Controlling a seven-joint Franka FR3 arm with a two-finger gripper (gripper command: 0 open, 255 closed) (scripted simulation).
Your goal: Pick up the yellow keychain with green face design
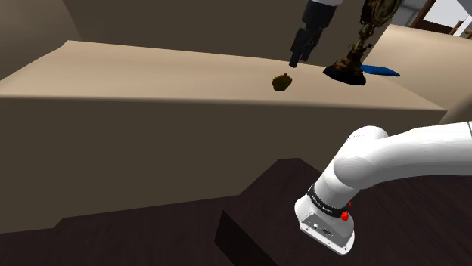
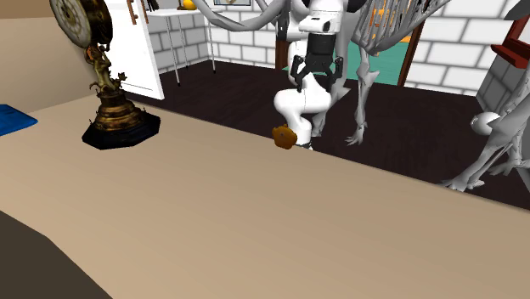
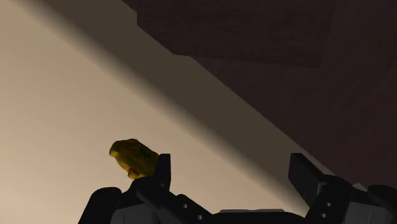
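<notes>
The keychain (image 1: 282,81) is a small yellow-brown lump with dark green marks, lying on the beige table (image 1: 151,68) close to its edge. My black gripper (image 1: 296,57) hangs open above and just to the near side of it, clear of the surface. From across the table, the keychain (image 2: 285,137) sits at the table's (image 2: 255,221) far edge, below the gripper (image 2: 317,78). Seen from the wrist, the keychain (image 3: 133,157) lies outside the gripper (image 3: 234,172), beside one finger, with nothing between the fingers.
An ornate brass clock on a dark base (image 1: 346,69) (image 2: 115,115) stands on the table near the gripper. A flat blue object (image 1: 380,71) (image 2: 13,119) lies beyond it. Pale skeleton statues (image 2: 374,51) stand on the dark floor behind the arm.
</notes>
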